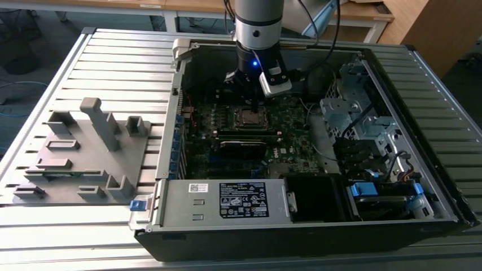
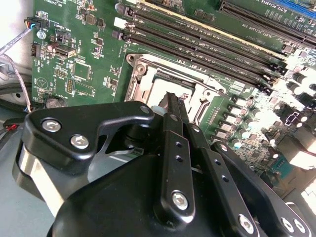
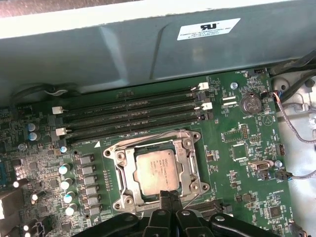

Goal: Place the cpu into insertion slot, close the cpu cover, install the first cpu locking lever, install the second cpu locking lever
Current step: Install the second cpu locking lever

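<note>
First wrist view: clenched, seemingly empty hand at the edge of the cpu under the cpu cover.

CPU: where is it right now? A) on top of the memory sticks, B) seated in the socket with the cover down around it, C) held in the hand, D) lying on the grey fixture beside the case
B: in the first wrist view the CPU sits in the socket, the cover framing it, the hand at its edge.
</note>
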`<state>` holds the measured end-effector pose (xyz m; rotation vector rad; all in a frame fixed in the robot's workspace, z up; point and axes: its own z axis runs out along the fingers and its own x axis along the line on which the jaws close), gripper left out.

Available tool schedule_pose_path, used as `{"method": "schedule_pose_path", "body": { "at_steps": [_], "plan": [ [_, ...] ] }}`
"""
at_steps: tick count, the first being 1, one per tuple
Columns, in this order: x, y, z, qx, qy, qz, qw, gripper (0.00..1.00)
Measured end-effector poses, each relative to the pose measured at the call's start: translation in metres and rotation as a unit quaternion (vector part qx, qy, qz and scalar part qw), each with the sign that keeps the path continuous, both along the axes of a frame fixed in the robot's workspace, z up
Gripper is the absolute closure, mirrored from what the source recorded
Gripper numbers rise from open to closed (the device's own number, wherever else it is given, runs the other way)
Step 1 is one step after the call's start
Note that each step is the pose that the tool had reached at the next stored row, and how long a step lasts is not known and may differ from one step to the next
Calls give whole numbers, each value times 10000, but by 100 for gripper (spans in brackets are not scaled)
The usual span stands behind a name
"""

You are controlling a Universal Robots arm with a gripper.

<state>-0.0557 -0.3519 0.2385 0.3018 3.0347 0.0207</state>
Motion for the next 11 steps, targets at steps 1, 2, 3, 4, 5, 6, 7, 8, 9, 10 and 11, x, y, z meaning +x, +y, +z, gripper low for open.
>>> {"method": "schedule_pose_path", "body": {
  "at_steps": [1, 2, 3, 4, 5, 6, 7, 8, 9, 10, 11],
  "plan": [
    [0, -1, 0, 0, 0, 0, 10000, 90],
    [0, -3, 0, 0, 0, 0, 10000, 90],
    [0, -7, 0, 0, 0, 1, 10000, 90],
    [0, -11, 0, 0, 0, 1, 10000, 90],
    [0, -16, 0, 0, 0, 0, 10000, 90],
    [0, -21, 0, 0, 0, 0, 10000, 90],
    [0, -29, 0, 0, 0, 1, 10000, 90],
    [0, -40, 0, 0, 0, 0, 10000, 90],
    [0, -51, 0, 0, 0, 0, 10000, 90],
    [0, -62, 0, 0, 0, 0, 10000, 90],
    [0, -74, 0, 0, 0, 0, 10000, 90]
  ]
}}
